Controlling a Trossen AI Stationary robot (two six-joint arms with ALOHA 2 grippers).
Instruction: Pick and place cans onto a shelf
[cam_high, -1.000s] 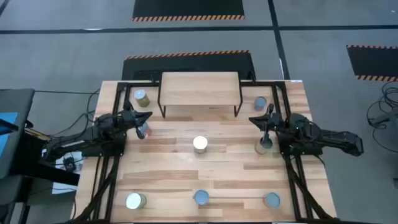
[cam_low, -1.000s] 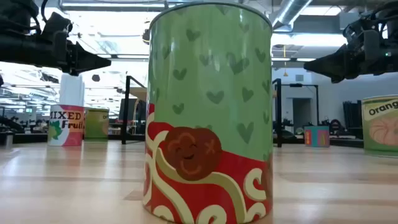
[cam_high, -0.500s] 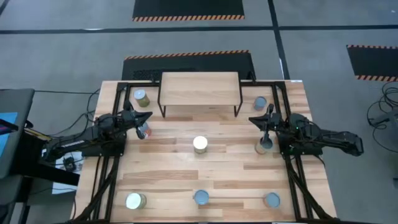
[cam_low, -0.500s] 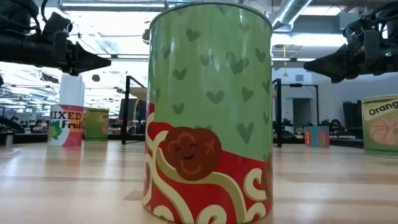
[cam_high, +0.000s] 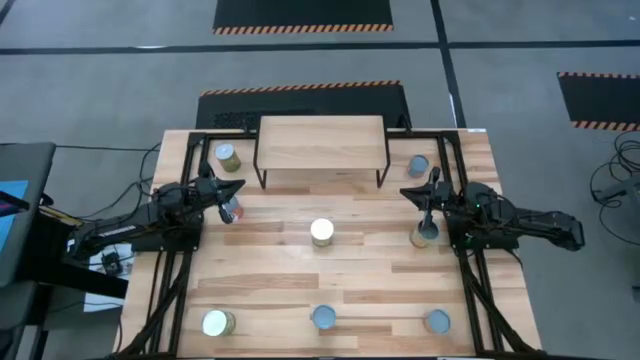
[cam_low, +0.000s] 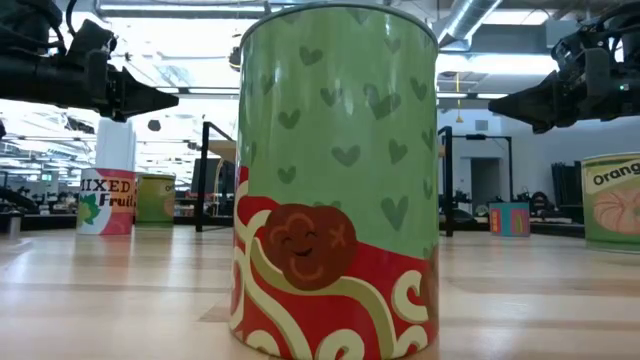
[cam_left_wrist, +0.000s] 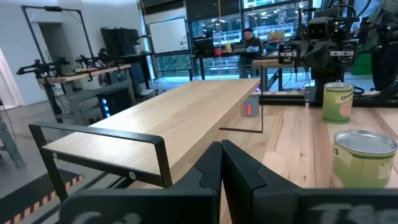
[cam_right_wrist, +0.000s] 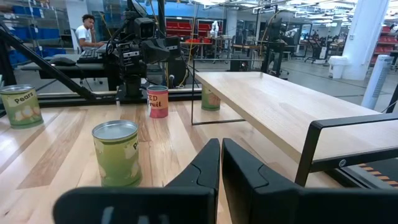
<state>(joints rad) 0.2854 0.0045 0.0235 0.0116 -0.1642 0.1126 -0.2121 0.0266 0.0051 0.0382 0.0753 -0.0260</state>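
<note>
The shelf, a light wood plank on thin black legs, stands at the table's far middle with nothing on its top. Several cans stand upright on their bases on the table: one at the centre, a red-labelled one beside my left gripper, one beside my right gripper, and others toward the far corners and along the near edge. My left gripper hovers shut at the shelf's left end, holding nothing. My right gripper hovers slightly open at the shelf's right end, also holding nothing. Both point level toward the table's middle.
In the low view a green-and-red can stands close in front, hiding much of the table's middle. Black frame rails run along both table sides. Bare tabletop lies between the centre can and the near row. A person sits at a desk far behind.
</note>
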